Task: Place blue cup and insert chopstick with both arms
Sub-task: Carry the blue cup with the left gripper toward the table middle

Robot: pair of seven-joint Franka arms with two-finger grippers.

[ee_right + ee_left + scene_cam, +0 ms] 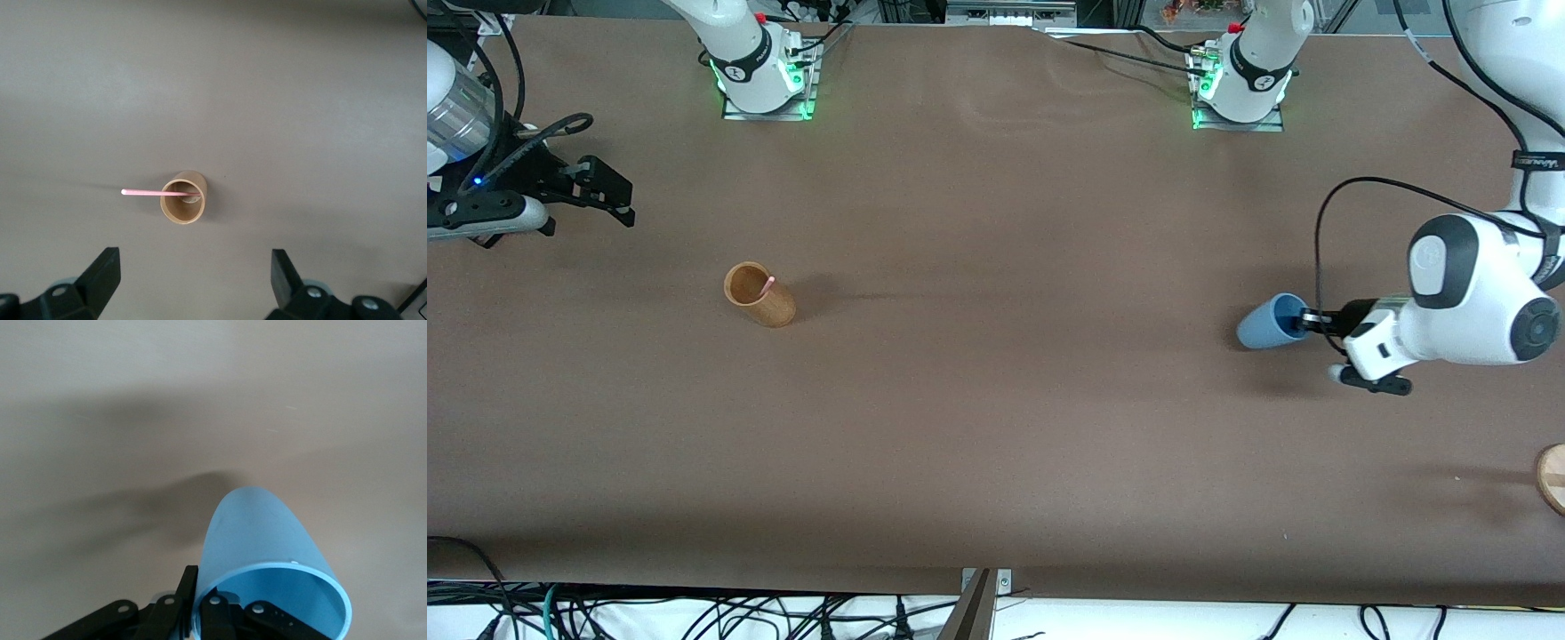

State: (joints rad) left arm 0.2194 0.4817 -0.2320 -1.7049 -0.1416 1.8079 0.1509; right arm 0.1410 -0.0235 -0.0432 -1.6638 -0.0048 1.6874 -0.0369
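The blue cup is tipped on its side near the left arm's end of the table, its mouth facing the left gripper. That gripper is shut on the cup's rim, one finger outside the wall and the other inside the blue cup. Whether the cup rests on the table I cannot tell. The pink chopstick leans in a brown wooden cup toward the right arm's end. The right gripper hangs open and apart from them, with the chopstick and brown cup in its wrist view.
A round wooden piece shows at the table's edge at the left arm's end, nearer to the front camera than the blue cup. The brown table cloth spreads between the two cups. Cables run along the front edge.
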